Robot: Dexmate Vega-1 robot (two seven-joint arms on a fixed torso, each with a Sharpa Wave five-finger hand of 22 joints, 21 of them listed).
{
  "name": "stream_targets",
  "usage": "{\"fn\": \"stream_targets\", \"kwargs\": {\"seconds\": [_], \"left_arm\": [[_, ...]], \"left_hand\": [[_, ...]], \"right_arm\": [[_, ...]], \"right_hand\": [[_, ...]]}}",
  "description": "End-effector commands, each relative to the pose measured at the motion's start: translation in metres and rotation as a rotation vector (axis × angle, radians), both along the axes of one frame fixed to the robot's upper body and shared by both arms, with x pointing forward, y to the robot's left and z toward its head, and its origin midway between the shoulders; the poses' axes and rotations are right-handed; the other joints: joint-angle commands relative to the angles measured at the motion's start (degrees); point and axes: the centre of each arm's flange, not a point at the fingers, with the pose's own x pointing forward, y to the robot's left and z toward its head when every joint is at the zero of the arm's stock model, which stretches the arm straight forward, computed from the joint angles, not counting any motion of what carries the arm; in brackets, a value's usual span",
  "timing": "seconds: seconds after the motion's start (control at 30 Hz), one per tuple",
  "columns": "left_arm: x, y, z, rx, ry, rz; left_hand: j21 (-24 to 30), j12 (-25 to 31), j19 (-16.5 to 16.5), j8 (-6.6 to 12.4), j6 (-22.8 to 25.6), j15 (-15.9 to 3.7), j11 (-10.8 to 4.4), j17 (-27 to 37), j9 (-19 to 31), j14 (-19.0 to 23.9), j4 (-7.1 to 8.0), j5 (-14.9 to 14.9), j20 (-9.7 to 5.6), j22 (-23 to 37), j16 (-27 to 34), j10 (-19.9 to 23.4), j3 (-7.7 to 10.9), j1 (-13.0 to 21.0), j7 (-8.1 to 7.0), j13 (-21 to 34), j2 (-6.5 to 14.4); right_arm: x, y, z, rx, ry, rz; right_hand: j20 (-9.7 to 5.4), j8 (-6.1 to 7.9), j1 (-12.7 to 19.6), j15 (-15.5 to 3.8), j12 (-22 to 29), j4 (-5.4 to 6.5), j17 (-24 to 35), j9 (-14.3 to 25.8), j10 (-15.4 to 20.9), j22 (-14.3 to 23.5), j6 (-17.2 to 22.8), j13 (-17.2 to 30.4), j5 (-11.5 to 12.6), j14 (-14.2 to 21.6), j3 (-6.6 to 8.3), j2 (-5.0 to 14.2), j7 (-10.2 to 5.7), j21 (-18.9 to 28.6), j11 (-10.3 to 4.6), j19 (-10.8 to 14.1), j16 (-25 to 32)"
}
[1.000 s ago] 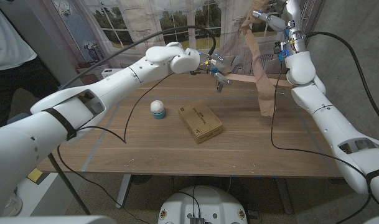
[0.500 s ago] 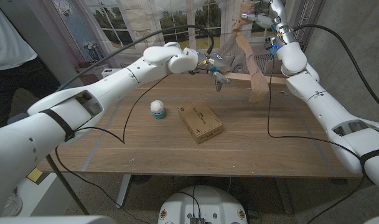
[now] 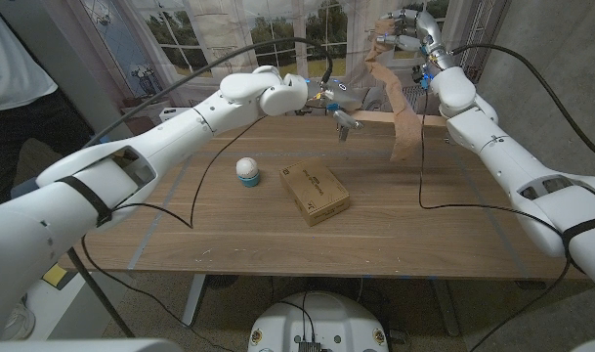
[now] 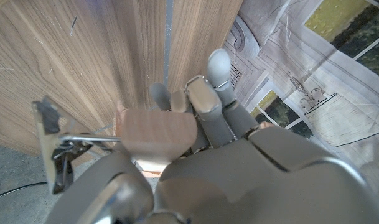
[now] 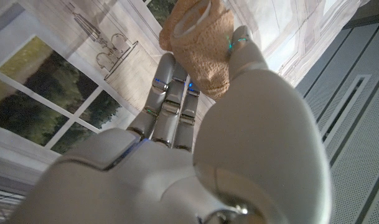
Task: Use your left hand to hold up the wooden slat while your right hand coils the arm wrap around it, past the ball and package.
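Our left hand (image 3: 338, 106) grips one end of the slat (image 3: 390, 118) in closed fingers (image 4: 205, 106), holding it above the table (image 3: 229, 230). Our right hand (image 3: 400, 27) pinches the wrap (image 3: 403, 108) roll between thumb and fingers (image 5: 170, 106), raised above the slat; the wrap hangs down past the slat's far end. The ball (image 3: 247, 171) and package (image 3: 315, 193) lie nearer us than both hands.

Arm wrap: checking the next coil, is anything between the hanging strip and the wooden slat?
Nothing visible. The arm wrap hangs from the right hand across the wooden slat; ball and package lie nearer.
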Motion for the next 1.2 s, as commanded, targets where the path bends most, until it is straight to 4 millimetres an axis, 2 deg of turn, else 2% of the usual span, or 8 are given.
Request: {"fn": "stream_targets", "kwargs": {"seconds": [0.03, 0.5, 0.93, 1.2], "left_arm": [[-0.010, 0.002, -0.002, -0.012, -0.004, -0.005], [-0.025, 0.005, -0.006, -0.037, -0.023, -0.006], [-0.027, 0.009, -0.001, -0.080, -0.051, -0.045], [-0.026, 0.012, 0.003, -0.094, -0.082, -0.059]], "left_hand": [[0.4, 0.3, -0.2, 0.51, 0.0, -0.19, -0.33, 0.0, 0.2, -0.1, 1.70, 0.3, -1.79, 0.2, -0.2, 0.3, 2.01, 0.1, 0.69, 0.1, 0.6], [0.4, 0.3, -0.1, 0.49, 0.0, -0.18, -0.41, 0.0, 0.0, -0.1, 1.71, 0.3, -1.80, 0.2, -0.2, 0.3, 2.02, 0.1, 0.72, 0.1, 0.6], [0.4, 0.3, -0.1, 0.68, 0.0, -0.18, -0.28, 0.0, 0.2, -0.1, 1.71, 0.3, -1.82, 0.2, -0.2, 0.4, 2.03, 0.0, 0.83, 0.1, 0.6], [0.6, 0.3, -0.1, 0.67, 0.1, -0.17, -0.52, 0.0, 0.1, 0.0, 1.72, 0.3, -1.82, 0.4, -0.2, 0.4, 2.03, 0.0, 0.75, 0.1, 0.6]], "right_arm": [[0.019, -0.024, -0.011, 0.008, 0.131, -0.075], [0.038, -0.052, -0.034, 0.069, 0.245, -0.135], [0.065, -0.078, -0.062, 0.116, 0.388, -0.192], [0.075, -0.087, -0.078, 0.120, 0.448, -0.212]], "right_hand": [[-7.21, 0.12, 11.2, -16.77, 0.2, 0.34, 0.2, 0.1, 9.7, 0.0, 7.1, 0.2, 0.2, 15.2, 0.08, 11.60, 6.84, 0.3, -7.69, -0.6, -0.1], [-7.19, -0.12, 11.2, -16.77, 0.0, 0.38, 0.4, 0.3, 9.6, 0.0, 7.1, 0.4, 0.1, 15.2, 0.02, 11.66, 6.95, 0.3, -7.64, -0.8, -0.4], [-7.14, -0.45, 11.3, -16.74, -0.2, 0.39, 0.6, 0.3, 9.5, 0.0, 7.3, 0.8, 0.2, 15.2, -0.04, 11.70, 6.99, 0.2, -7.45, -0.9, -0.8], [-7.11, -0.53, 11.4, -16.78, -0.4, 0.36, 0.7, 0.4, 9.8, 0.0, 7.4, 0.7, 0.2, 15.4, -0.07, 11.71, 7.12, 0.3, -7.36, -0.9, -0.9]]}}
